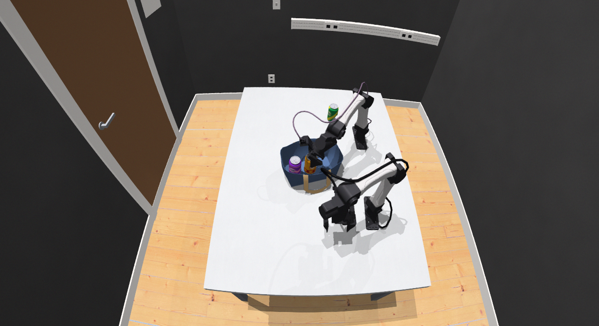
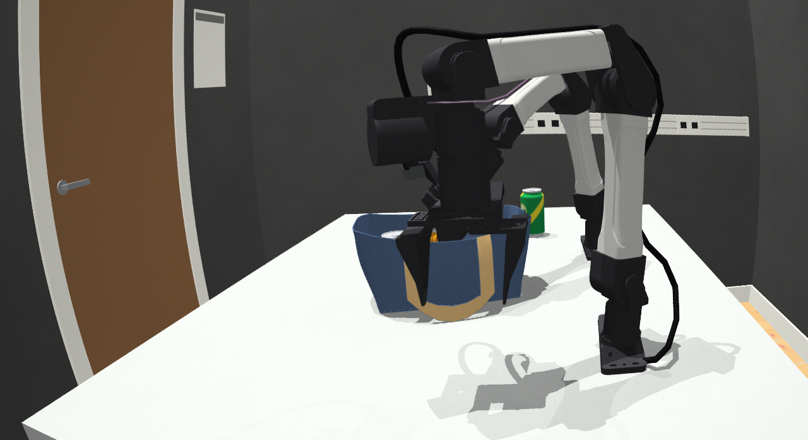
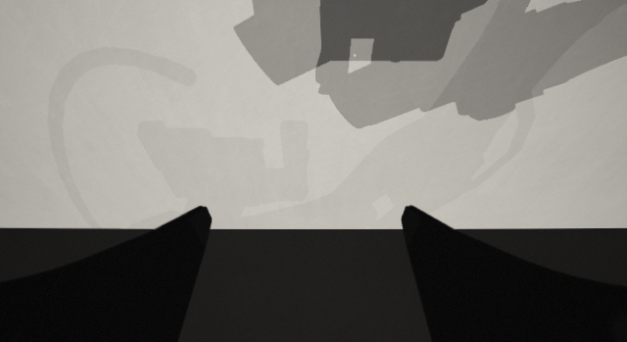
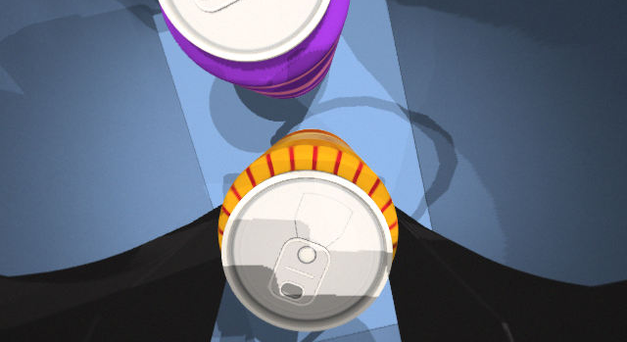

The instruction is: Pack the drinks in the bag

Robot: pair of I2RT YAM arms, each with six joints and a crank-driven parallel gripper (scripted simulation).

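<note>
Going left to right across the top view, a purple metal drink can with a silver lid (image 1: 295,165) (image 2: 391,234) (image 4: 255,28) stands inside the blue canvas bag (image 1: 293,179) (image 2: 367,267) (image 4: 98,112), just ahead of the right gripper's jaws in the wrist view and apart from them. Next comes an orange-yellow metal can with red stripes and a silver lid (image 1: 308,167) (image 2: 433,235) (image 4: 309,249), upright inside the bag. The right gripper (image 1: 313,160) (image 4: 310,205) has its jaws clamped on this can, one finger on each side. Whether its base touches the bag's floor, I cannot tell.

The bag's walls stand up around both cans and the right jaws, and a tan strap handle (image 1: 306,184) (image 2: 452,312) hangs down its outside. A green metal can with a yellow band (image 1: 332,112) (image 2: 533,213) stands upright outside the bag, well apart from either pair of jaws, on the white table (image 1: 251,240) (image 2: 226,353) (image 3: 98,14).

The left gripper (image 1: 337,230) (image 2: 463,303) (image 3: 306,211) hangs above the table outside the bag, pointing down, its jaws wide apart with nothing between them.
</note>
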